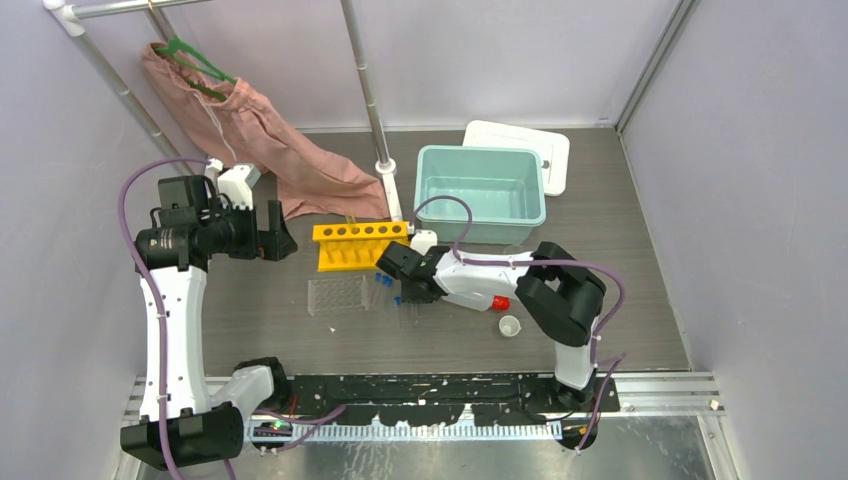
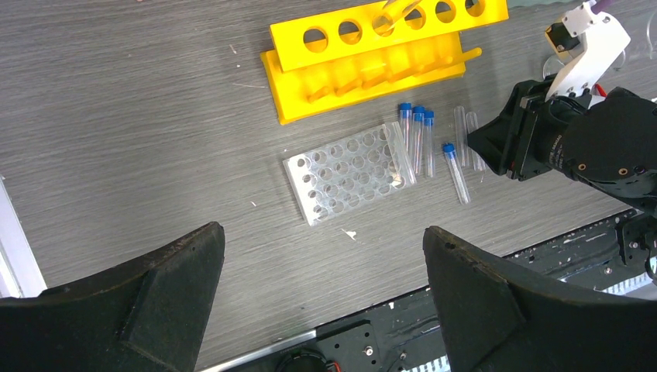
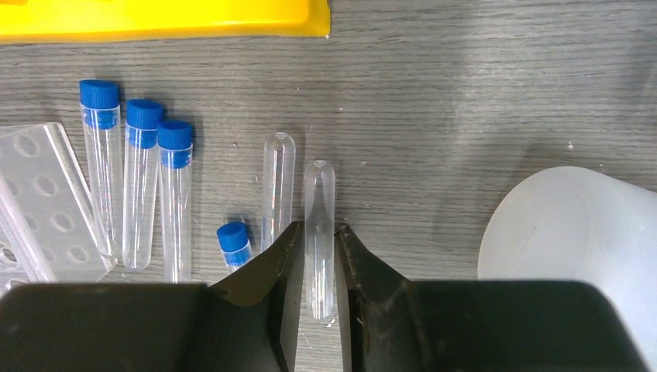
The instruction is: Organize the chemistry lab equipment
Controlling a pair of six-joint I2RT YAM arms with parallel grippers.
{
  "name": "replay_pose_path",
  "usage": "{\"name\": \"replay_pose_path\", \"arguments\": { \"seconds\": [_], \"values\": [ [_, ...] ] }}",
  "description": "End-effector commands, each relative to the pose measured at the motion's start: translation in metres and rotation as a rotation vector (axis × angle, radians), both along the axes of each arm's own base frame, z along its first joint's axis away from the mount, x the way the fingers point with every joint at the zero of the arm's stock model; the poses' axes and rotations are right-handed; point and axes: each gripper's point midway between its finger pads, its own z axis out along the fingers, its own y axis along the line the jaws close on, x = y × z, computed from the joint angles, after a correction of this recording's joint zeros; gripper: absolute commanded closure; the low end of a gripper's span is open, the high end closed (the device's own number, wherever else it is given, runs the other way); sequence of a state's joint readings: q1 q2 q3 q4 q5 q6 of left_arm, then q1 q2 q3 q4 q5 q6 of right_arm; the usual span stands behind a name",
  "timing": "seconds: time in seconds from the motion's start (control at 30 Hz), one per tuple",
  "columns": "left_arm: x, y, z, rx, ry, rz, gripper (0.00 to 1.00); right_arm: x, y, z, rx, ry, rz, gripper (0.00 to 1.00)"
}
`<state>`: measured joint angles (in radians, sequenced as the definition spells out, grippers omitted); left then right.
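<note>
Right hand [image 3: 318, 232] is pinching 1 capless tube [image 3: 318, 190] lying flat on the desk, near side of the yellow rack [image 3: 155, 19] (left hand [image 2: 321, 235] spread wide, far left). It's slick and round, so it could squirt out on lifting or set the neighbour tube [image 3: 279, 178] rolling.

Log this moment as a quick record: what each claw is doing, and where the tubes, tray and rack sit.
Right claw: closed around a clear tube lying on the table
Left claw: open, empty, above the table
Capped tubes: three side by side, flat, beside the well tray, a fourth a little apart
Yellow rack: beyond the tray, not touching it
</note>
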<state>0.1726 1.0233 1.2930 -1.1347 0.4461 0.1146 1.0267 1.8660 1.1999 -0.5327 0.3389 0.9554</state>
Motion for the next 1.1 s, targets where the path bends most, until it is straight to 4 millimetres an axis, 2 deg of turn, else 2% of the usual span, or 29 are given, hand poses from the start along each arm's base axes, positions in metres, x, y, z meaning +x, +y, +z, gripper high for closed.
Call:
{"name": "replay_pose_path", "arguments": {
  "seconds": [0.0,0.13,0.23,0.3,0.33,0.47,0.6,0.67,0.8,0.93,1.07],
  "values": [
    [0.001,-0.001,0.017,0.005,-0.064,-0.016,0.00,0.005,0.001,-0.001,0.000,-0.030,-0.031,0.73],
    [0.001,-0.003,0.019,-0.003,-0.069,-0.015,0.00,0.007,-0.006,-0.004,-0.004,-0.025,-0.048,0.75],
    [0.000,-0.003,0.020,-0.005,-0.065,-0.015,0.00,0.011,-0.010,0.007,0.006,-0.044,-0.062,0.87],
    [-0.001,-0.003,0.021,-0.007,-0.059,-0.017,0.00,0.014,-0.012,0.023,0.024,-0.074,-0.066,0.95],
    [-0.001,-0.004,0.021,-0.011,-0.055,-0.020,0.00,0.015,-0.011,0.039,0.053,-0.097,-0.070,0.99],
    [-0.006,-0.012,0.025,-0.042,-0.059,-0.048,0.00,0.016,0.001,0.099,0.168,-0.181,-0.048,0.99],
    [-0.013,-0.024,0.029,-0.091,-0.075,-0.101,0.00,0.013,0.034,0.160,0.301,-0.237,0.041,0.99],
    [-0.017,-0.030,0.031,-0.116,-0.085,-0.125,0.00,0.012,0.059,0.194,0.386,-0.259,0.086,0.99],
    [-0.025,-0.039,0.032,-0.146,-0.094,-0.164,0.04,0.008,0.106,0.246,0.521,-0.341,0.164,0.99],
    [-0.032,-0.047,0.032,-0.186,-0.078,-0.200,0.12,0.014,0.140,0.278,0.585,-0.412,0.187,0.99],
    [-0.038,-0.055,0.033,-0.231,-0.061,-0.231,0.24,0.017,0.158,0.300,0.669,-0.452,0.190,0.99]
  ]
}}
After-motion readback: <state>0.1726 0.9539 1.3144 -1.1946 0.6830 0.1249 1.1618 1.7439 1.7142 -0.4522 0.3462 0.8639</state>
